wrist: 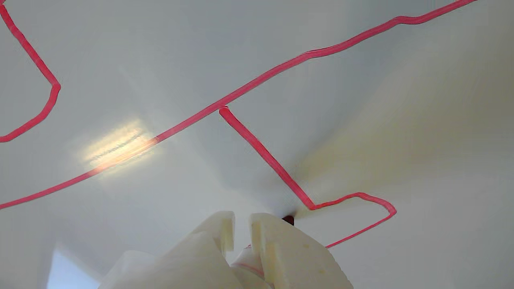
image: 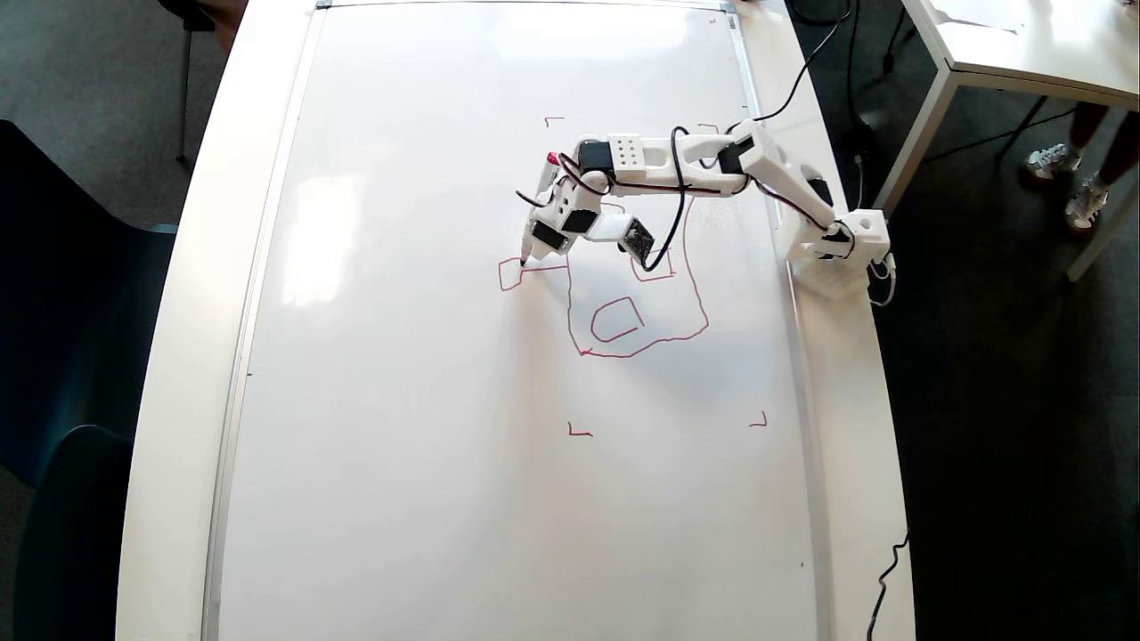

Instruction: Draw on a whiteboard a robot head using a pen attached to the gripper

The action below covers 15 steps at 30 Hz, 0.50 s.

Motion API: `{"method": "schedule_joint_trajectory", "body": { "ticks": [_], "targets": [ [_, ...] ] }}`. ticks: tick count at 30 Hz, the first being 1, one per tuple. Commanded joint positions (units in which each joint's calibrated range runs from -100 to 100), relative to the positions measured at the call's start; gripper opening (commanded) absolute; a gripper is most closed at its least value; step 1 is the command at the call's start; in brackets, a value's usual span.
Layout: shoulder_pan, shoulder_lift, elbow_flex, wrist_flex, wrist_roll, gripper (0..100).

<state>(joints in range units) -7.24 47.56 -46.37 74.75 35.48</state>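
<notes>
Now closing the small square beside the robot head point(image: 637, 307): gripper point(wrist: 241, 224) clamped on the pen point(image: 538, 220), tip pressed to the whiteboard point(image: 427, 427) for inking.

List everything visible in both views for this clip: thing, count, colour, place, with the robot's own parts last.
whiteboard: one, glossy white, silver frame, covering most of the table.
table: one, white, edge showing around the board.
robot head: one, red outline with inner boxes, partly under the arm; a short line joins it to a small square at its left.
corner marks: four, red, around the drawing.
second table: one, white, top right in the overhead view.
chairs: dark, left edge.
pen: one, tip on the small square.
gripper: one, white; jaws around the pen in the wrist view.
</notes>
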Motion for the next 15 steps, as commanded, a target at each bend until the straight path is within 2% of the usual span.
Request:
{"method": "schedule_joint_trajectory", "body": {
  "ticks": [1,8,15],
  "targets": [
    [-1.56,-0.39,0.84,1.27,-0.2,1],
    [-2.01,-0.56,0.11,1.27,-0.52,1],
    [-0.46,-9.62,0.11,1.19,-2.02,1]
  ]
}}
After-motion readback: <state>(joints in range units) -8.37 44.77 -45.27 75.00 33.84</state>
